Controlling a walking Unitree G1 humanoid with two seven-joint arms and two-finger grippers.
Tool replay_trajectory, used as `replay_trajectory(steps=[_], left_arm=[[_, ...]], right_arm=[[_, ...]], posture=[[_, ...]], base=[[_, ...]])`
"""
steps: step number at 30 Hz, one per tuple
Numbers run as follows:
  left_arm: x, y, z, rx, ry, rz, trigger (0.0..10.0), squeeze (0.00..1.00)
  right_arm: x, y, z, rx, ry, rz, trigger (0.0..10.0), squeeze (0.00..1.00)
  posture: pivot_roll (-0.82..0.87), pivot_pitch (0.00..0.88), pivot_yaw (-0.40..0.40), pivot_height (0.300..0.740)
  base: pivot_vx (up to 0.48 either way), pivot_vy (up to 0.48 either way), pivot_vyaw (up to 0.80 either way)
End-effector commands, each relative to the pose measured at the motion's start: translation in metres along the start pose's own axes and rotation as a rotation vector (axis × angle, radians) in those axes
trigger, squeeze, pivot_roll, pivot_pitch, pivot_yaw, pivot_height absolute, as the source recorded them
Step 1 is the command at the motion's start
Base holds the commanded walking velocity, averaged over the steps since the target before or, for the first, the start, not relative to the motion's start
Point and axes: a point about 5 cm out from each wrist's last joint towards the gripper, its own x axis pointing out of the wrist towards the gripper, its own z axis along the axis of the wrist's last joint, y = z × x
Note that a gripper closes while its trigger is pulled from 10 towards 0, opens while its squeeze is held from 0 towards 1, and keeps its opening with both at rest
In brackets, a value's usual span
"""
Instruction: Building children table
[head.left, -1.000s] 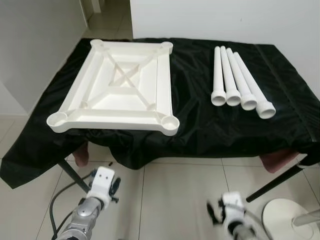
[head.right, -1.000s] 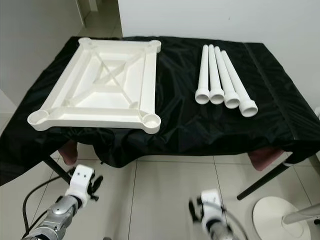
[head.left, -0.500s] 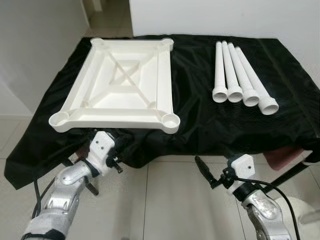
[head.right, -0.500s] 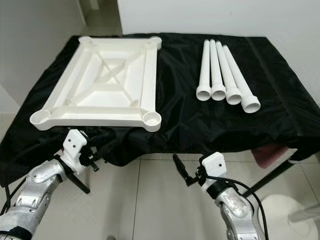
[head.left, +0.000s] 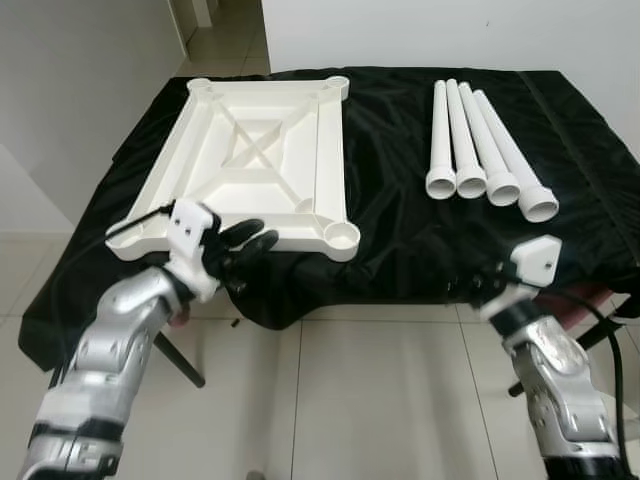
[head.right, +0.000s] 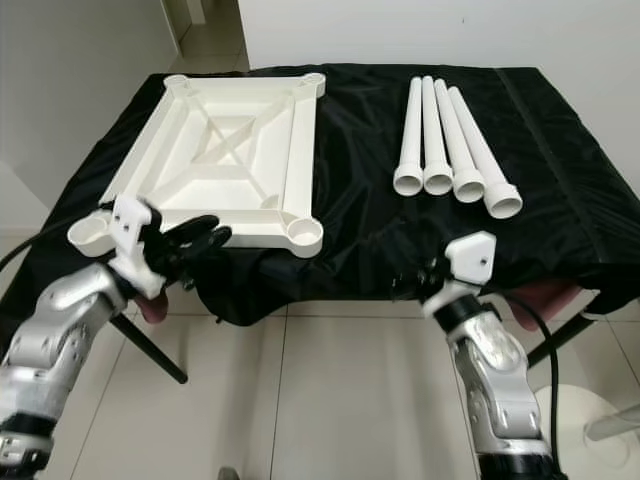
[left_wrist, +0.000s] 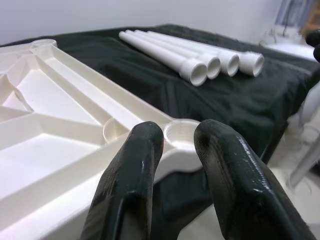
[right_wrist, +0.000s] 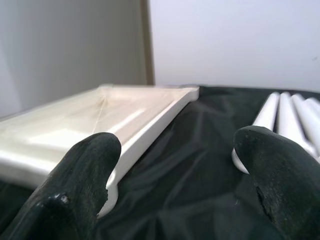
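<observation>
Light was even, bright and diffuse. Head views were sharp; soft sheen showed on the black cloth-covered table (head.left: 400, 215). In the wrist views, the near black fingers (left_wrist: 227, 180) were fairly sharp, and the white square plastic tabletop (right_wrist: 100, 117) looked hazy.

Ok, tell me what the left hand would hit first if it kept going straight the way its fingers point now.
Most likely the near right corner socket of the upturned white tabletop. The left hand is open and aimed at that corner from just off the table's front edge, though depth is hard to judge.
</observation>
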Motion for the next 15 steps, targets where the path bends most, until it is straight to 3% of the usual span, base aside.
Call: replay_trajectory(steps=[1,4,6,9,15], left_arm=[[-0.001,0.006,-0.006,-0.024,0.033,0.077,10.0,0.0],[0.011,0.01,-0.009,-0.015,0.043,0.17,10.0,0.0],[0.022,0.014,-0.007,-0.056,0.018,0.243,10.0,0.0],[0.027,0.015,-0.005,-0.072,-0.004,0.27,10.0,0.0],[0.032,0.017,-0.008,-0.089,-0.021,0.376,10.0,0.0]], right_arm=[[0.001,-0.002,-0.002,-0.004,0.01,-0.06,10.0,0.0],[0.003,-0.007,-0.006,-0.016,0.036,-0.165,10.0,0.0],[0.005,-0.012,-0.009,-0.005,0.048,-0.262,10.0,0.0],[0.006,-0.013,-0.01,-0.008,0.051,-0.302,10.0,0.0],[0.007,0.002,-0.016,-0.018,0.062,-0.366,10.0,0.0]], posture=[[0.0,0.063,0.052,0.74],[0.02,0.066,0.012,0.74],[0.03,0.066,0.007,0.74],[0.02,0.069,-0.002,0.74],[-0.01,0.058,0.024,0.74]], base=[[0.0,0.0,0.0],[0.0,0.0,0.0],[0.0,0.0,0.0],[0.0,0.0,0.0],[0.0,0.0,0.0]])
